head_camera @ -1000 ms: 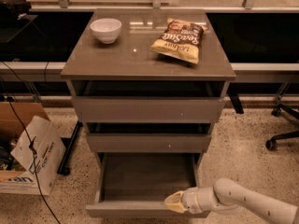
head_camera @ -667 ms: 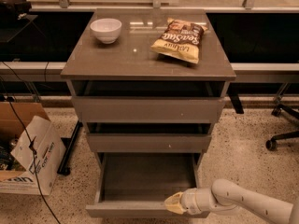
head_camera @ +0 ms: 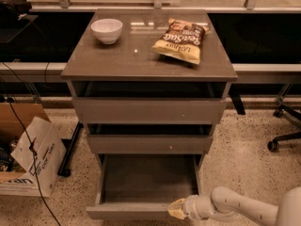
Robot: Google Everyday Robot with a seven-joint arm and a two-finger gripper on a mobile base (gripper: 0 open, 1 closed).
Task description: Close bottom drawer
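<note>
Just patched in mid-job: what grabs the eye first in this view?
The bottom drawer stands wide open at the cabinet's foot, with the gripper at the right end of its front edge. Up on the cabinet top sit a chip bag and a white bowl.

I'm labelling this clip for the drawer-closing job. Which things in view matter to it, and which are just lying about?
Part of the job:
bottom drawer, pulled out
gripper, at the right end of that drawer's front

Just lying about:
white bowl and chip bag, on the cabinet top
cardboard box, lower left
chair base, far right
</note>
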